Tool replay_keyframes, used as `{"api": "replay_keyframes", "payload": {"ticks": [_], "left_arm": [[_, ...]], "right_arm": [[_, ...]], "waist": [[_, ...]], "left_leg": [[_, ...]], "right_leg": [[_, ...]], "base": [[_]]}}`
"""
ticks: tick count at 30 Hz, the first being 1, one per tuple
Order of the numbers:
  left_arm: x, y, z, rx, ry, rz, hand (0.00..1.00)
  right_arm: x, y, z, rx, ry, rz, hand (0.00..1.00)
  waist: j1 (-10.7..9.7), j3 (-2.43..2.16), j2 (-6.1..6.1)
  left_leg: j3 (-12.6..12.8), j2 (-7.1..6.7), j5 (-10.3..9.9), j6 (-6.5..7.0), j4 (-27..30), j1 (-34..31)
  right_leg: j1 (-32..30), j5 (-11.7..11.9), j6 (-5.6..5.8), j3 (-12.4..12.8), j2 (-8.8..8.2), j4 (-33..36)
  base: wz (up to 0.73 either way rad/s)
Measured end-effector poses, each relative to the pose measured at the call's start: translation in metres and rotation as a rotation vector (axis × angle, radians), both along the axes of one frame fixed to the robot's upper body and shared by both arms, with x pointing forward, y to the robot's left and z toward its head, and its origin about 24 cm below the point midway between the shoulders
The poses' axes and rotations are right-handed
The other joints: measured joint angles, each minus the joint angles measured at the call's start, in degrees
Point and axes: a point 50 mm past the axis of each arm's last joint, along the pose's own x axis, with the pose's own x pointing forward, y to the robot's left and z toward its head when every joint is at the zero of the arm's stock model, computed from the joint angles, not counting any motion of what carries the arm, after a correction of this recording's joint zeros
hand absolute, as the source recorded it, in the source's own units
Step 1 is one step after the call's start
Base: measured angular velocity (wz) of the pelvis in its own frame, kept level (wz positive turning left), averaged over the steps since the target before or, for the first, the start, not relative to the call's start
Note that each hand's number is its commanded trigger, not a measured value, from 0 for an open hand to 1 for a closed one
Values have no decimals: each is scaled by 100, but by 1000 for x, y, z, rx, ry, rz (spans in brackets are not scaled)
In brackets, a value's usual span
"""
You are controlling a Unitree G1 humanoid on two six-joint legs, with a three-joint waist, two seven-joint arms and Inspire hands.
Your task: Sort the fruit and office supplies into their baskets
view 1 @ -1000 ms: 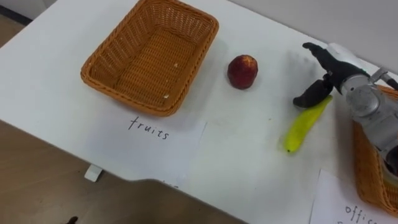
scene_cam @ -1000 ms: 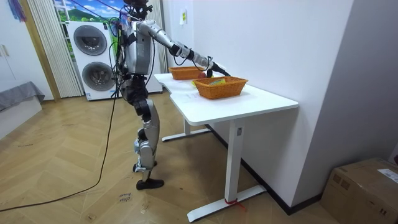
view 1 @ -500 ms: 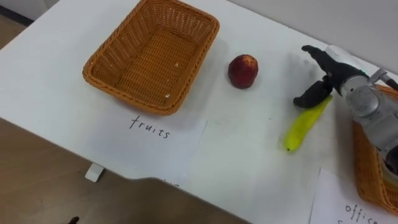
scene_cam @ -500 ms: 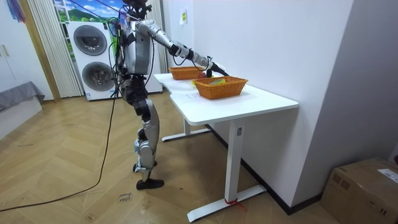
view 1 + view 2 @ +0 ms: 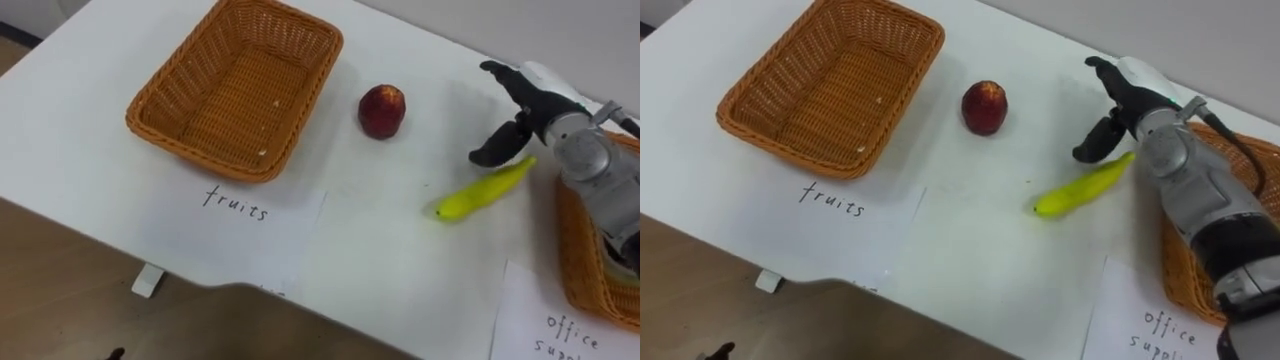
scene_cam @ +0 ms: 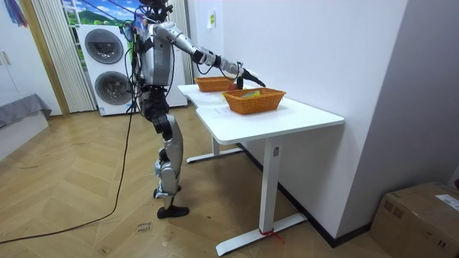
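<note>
Now banana swung flatter, right hand splayed, thumb beside its tip.

White desk: wicker basket at 10 o'clock, red fruit at 12, banana approx. 2, 2nd basket at 3, paper sheet at 7, 2nd sheet at 5.

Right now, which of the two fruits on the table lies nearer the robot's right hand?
The yellow banana, lying just below the thumb of the open right hand. The red apple sits farther off, toward the fruits basket.
</note>
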Motion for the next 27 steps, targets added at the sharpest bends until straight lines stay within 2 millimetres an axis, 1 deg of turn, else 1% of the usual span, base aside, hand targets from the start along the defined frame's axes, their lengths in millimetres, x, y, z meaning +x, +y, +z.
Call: {"api": "replay_keyframes", "payload": {"ticks": [2, 3, 5, 9, 13, 14, 15, 17, 23, 27], "left_arm": [[-1, 0, 0, 3, 3, -2, 0], [-4, 1, -1, 4, 11, -1, 0], [-7, 1, -1, 7, 23, -4, 0], [-8, 4, 0, 19, 27, -8, 0], [-8, 6, 1, 33, 24, -10, 0], [-9, 6, 1, 34, 24, -10, 0], [-11, 6, 0, 32, 27, -9, 0], [-12, 6, 0, 29, 19, -11, 0], [-18, 11, -1, 27, 35, 21, 0], [-17, 12, 0, 24, 29, 27, 0]], "right_arm": [[1, 1, 8, 19, -33, 3, 0], [1, 1, 11, 27, -47, 2, 0], [1, 0, 15, 39, -66, 0, 0], [-1, 2, 24, 27, -103, 34, 0], [-4, 5, 23, 31, -106, 64, 0], [-6, 6, 21, 31, -98, 70, 0], [-7, 7, 20, 32, -96, 80, 0], [-9, 8, 22, 27, -102, 98, 0], [-14, 14, 22, 25, -88, 157, 0], [-14, 17, 22, 43, -52, 188, 0]], "waist": [[-24, -8, 4], [-42, -20, 8], [-65, -28, 20], [-73, -36, 21], [-79, -38, 27], [-78, -49, 31], [-79, -47, 34], [-96, -65, 40], [-86, -86, 13], [-79, -85, 16]], "left_leg": [[7, 0, 5, 8, 1, 19], [10, 1, 5, 9, 1, 48], [12, 4, 5, 9, 1, 100], [75, 39, 5, 9, -16, 142], [136, 68, 6, 7, -63, 252], [149, 68, 6, 7, -96, 295], [171, 68, 6, 7, -117, 349], [189, 68, 7, 5, -140, 385], [217, 73, 21, -11, -204, 558], [223, 73, 22, -12, -205, 563]], "right_leg": [[13, 2, -3, 0, -2, 10], [41, 3, -4, 0, -1, 10], [97, 3, -3, 1, 1, 8], [119, 22, -28, 35, 18, 19], [212, 41, -36, 50, 36, 5], [244, 42, -36, 56, 35, 5], [281, 41, -36, 75, 35, 3], [297, 42, -35, 97, 35, 3], [403, 42, -35, 158, 51, -8], [394, 43, -36, 170, 50, -8]], "base": [[0], [0], [0], [-3], [-5], [-4], [-5], [-7], [-5], [0]]}}
